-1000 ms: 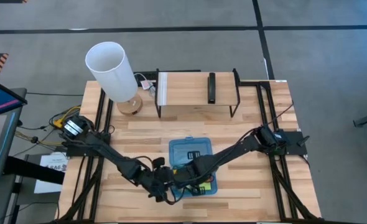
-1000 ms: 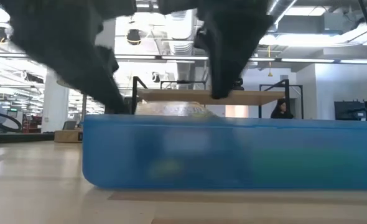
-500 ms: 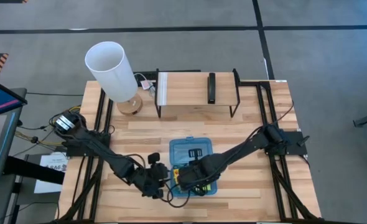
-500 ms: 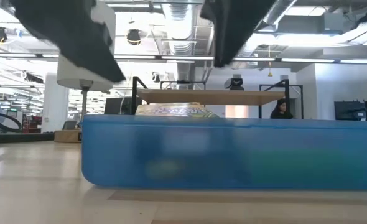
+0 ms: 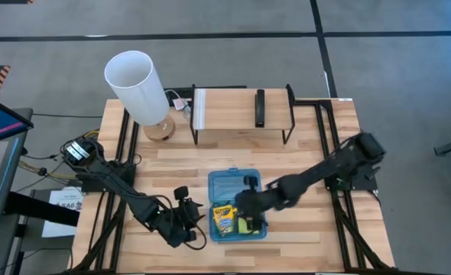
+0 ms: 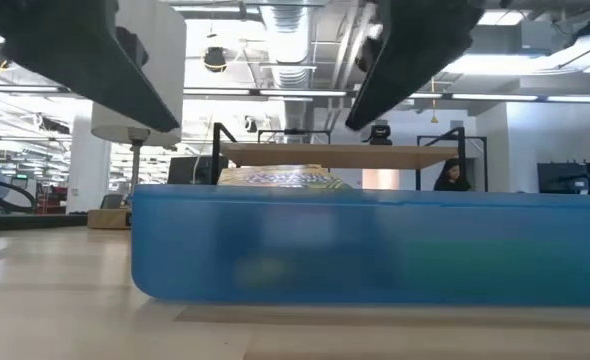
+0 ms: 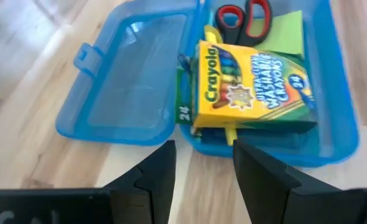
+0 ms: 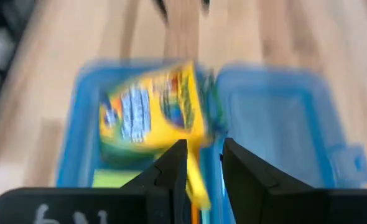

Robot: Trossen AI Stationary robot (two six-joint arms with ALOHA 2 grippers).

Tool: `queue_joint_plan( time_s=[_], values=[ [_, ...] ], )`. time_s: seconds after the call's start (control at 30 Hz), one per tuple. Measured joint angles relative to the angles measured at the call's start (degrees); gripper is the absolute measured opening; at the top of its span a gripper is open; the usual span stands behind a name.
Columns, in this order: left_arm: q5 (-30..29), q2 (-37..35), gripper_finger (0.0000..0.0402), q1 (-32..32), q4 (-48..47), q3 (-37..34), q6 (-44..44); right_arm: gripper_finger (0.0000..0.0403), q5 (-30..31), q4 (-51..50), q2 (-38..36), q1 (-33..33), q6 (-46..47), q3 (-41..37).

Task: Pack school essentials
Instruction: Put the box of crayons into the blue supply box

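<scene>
The blue translucent case (image 5: 236, 186) lies open on the table, its lid (image 7: 134, 81) flat toward the far edge. In its tray lie the yellow-green crayon box (image 7: 252, 93), red-handled scissors (image 7: 242, 15), the lime-green pad (image 7: 286, 31) and a yellow pencil (image 7: 230, 134) poking out from under the crayon box. The crayon box also shows in the high view (image 5: 223, 219). The blue eraser does not show. My left gripper (image 5: 197, 221) is open and empty just left of the tray. My right gripper (image 5: 242, 208) is open and empty above the case.
A white lamp (image 5: 137, 88) stands at the far left. A wooden shelf with a black frame (image 5: 241, 114) stands at the far edge and carries a dark remote (image 5: 261, 107). Bare wooden table lies right and left of the case.
Both grippers have moved only a little. My left gripper has risen a little. My right gripper is still above the case. The crayon box, covered by them before, now lies in full view in the tray.
</scene>
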Motion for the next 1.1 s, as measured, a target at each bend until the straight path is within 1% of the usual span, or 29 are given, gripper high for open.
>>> queue_joint_plan(
  time_s=[0.07, 0.17, 0.27, 0.33, 0.4, 0.53, 0.6, 0.63, 0.7, 0.8, 0.9, 0.97, 1.03, 1.1],
  values=[
    [-1.0, 0.0, 0.0148, 0.2, 0.6, 0.0, 0.7, 0.0120, 1.5, 9.8, -5.4, -0.2, -0.6, -7.6],
    [-1.2, 0.0, 0.0148, 1.6, 5.2, 0.0, 5.3, 0.0120, 2.4, 22.1, -11.5, -1.0, -3.1, -16.6],
    [2.7, 0.0, 0.0148, 3.1, 14.5, 0.0, 12.6, 0.0120, 2.4, 32.1, -14.3, -2.6, -4.7, -22.2],
    [5.4, 0.0, 0.0148, 3.8, 21.2, 0.0, 18.1, 0.0120, 2.4, 36.6, -14.9, -3.5, -6.1, -24.1],
    [7.0, 0.0, 0.0148, 4.3, 25.8, 0.0, 22.6, 0.0120, 2.3, 39.3, -14.8, -4.4, -7.0, -25.1],
    [6.6, -1.2, 0.0148, 4.6, 28.9, 0.0, 26.7, 0.0120, 2.0, 43.2, -12.5, -4.9, -8.4, -25.1],
    [4.1, -2.0, 0.0148, 4.6, 29.4, -0.7, 27.3, 0.0120, 1.5, 46.0, -11.2, -5.1, -9.2, -25.1],
    [3.2, -2.9, 0.0148, 4.4, 30.6, -1.9, 27.6, 0.0120, 0.9, 47.5, -10.5, -5.3, -9.4, -25.1],
    [2.9, -5.0, 0.0148, 4.3, 37.5, -6.0, 28.5, 0.0120, -0.2, 48.9, -9.1, -5.7, -9.8, -25.1],
    [4.1, -9.5, 0.0148, 4.3, 51.7, -16.1, 29.4, 0.0120, -2.5, 52.6, -7.4, -6.6, -9.8, -25.0],
    [4.6, -15.0, 0.0148, 4.3, 66.8, -27.1, 28.9, 0.0120, -4.1, 53.6, -5.7, -7.5, -9.8, -24.8],
    [4.3, -17.7, 0.0148, 4.3, 75.3, -32.8, 28.2, 0.0120, -4.1, 53.6, -4.5, -8.1, -9.8, -24.4],
    [4.1, -19.7, 0.0148, 4.1, 80.2, -36.9, 27.9, 0.0120, -4.3, 54.2, -2.5, -8.8, -9.6, -22.8],
    [4.1, -20.6, 0.0148, 3.8, 83.0, -38.4, 27.6, 0.0120, -6.6, 53.9, 0.2, -9.7, -9.4, -21.0]
  ],
)
